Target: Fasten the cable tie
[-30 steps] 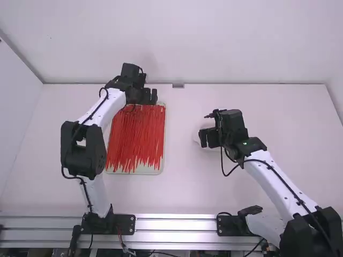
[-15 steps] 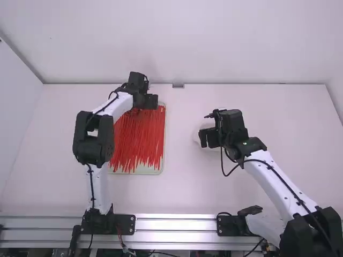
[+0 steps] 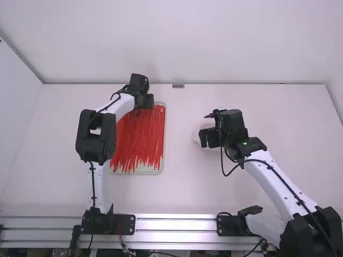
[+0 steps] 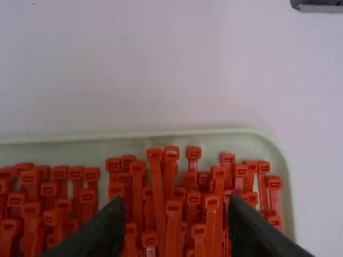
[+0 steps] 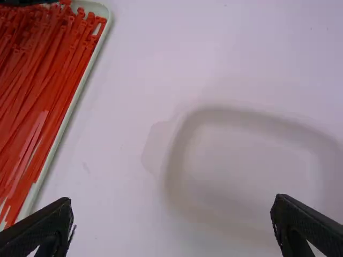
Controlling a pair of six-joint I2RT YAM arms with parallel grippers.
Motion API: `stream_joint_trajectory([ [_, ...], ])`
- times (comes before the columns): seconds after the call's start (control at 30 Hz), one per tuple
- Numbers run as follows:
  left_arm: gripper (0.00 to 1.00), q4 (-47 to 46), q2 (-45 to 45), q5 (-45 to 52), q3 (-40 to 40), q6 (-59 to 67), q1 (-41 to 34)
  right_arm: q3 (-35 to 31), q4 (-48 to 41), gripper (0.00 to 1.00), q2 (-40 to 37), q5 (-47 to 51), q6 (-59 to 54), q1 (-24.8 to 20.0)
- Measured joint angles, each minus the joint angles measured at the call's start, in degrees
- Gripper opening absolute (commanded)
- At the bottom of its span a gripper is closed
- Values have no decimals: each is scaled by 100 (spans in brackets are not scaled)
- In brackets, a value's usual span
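The white table [image 3: 268,107] spreads beneath both grippers. The left arm [image 3: 102,126] reaches out over the pale green tray [image 3: 163,140] and ends in the left gripper [image 3: 141,105], which hangs over the tray's far end. The right arm [image 3: 268,174] carries the right gripper [image 3: 210,137], well apart from the left one. The tray's curved rim [image 4: 161,136] lies just ahead of the left fingertips. The red cable ties [image 3: 138,140] fill the tray in a thick layer. In the left wrist view their square heads [image 4: 171,176] sit directly below and between the two dark fingers [image 4: 104,227], near the tray's rounded corner. The left gripper [image 4: 174,201] is spread apart and grasps nothing. A pale translucent container [image 5: 241,166] sits on the table under the right gripper [image 5: 171,217], between its widely parted fingers [image 5: 43,225], which hold nothing. A small grey piece [image 4: 316,5] lies beyond the left gripper at the table's far edge.
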Motion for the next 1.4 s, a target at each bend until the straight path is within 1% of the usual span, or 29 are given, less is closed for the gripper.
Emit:
stream_joint_trajectory([
  [0.03, 45, 26, 0, 0, 0, 2, 0, 0, -2, 99, 0, 2, -7, 0],
  [0.1, 38, 92, -2, 0, -2, -20, 0, 0, 0, 99, 0, 2, -2, 0],
  [0.23, 34, 214, 0, 0, -20, -17, 0, 0, -2, 99, 0, 0, 0, 0],
  [0.53, 35, 258, 0, -2, -55, -17, 0, 0, -48, 99, 0, 2, -7, 0],
  [0.7, 33, 492, 0, 0, -214, -33, 0, 0, -48, 99, 0, 2, -4, -2],
  [0.77, 31, 568, 0, 0, -343, -63, 0, 0, -48, 99, 0, 0, 2, 0],
  [0.9, 30, 612, 0, 0, -476, -107, -2, 0, -48, 99, 0, 2, -4, 0],
  [1.4, 28, 863, 2, 0, -490, -125, -105, 0, -48, 99, 0, 2, -13, 0],
])
